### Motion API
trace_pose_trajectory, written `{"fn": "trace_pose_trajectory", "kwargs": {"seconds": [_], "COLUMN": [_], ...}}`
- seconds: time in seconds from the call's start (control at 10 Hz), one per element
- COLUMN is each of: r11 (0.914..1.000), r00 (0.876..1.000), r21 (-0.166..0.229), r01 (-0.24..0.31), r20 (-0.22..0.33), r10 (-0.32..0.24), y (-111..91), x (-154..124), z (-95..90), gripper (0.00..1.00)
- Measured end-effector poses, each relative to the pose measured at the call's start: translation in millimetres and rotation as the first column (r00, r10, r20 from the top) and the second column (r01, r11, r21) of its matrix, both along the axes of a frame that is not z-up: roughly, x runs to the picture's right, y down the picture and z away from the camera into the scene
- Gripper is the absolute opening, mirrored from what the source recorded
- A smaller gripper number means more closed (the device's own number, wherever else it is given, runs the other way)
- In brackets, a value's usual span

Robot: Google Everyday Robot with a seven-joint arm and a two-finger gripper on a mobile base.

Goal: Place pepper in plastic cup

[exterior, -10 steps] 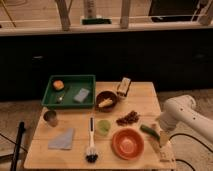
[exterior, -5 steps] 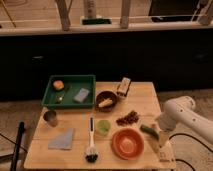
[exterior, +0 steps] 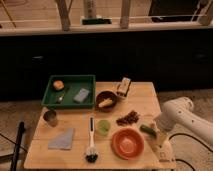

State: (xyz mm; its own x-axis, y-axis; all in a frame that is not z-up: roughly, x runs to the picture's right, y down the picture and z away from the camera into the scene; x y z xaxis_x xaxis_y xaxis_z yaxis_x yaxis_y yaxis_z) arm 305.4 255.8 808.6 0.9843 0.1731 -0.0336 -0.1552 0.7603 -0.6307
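One camera view to go on, and honestly not much moves across the last second. The pepper lies on the table in the same spot as in both earlier shots. It's near the right edge, about 2 o'clock from the orange bowl and roughly 3 o'clock from the plastic cup.

The gripper sits right at the pepper, on its 4 o'clock side, with the white arm reaching in from 3 o'clock. The arm looks to be in nearly the same pose as half a second ago. Whether the gripper is clamped on the pepper or just parked beside it can't be told.

The cup stands upright, with the dark cluster at about its 2 o'clock. Best guess is that the grab is the step in hand and there's no lift yet. The whole carry toward 9 o'clock, over to the cup, is left to do.
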Motion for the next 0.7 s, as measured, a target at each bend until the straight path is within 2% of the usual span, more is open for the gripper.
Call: {"fn": "trace_pose_trajectory", "kwargs": {"seconds": [0.4,0.7], "r11": [0.9997,0.9995], "r00": [1.0,1.0], "r21": [-0.023,-0.029], "r01": [-0.011,-0.009], "r20": [-0.003,-0.003], "r10": [0.011,0.009], "y": [4.3,2.4], "x": [-5.1,-7.2], "z": [10.5,9.9], "gripper": [0.41,0.11]}}
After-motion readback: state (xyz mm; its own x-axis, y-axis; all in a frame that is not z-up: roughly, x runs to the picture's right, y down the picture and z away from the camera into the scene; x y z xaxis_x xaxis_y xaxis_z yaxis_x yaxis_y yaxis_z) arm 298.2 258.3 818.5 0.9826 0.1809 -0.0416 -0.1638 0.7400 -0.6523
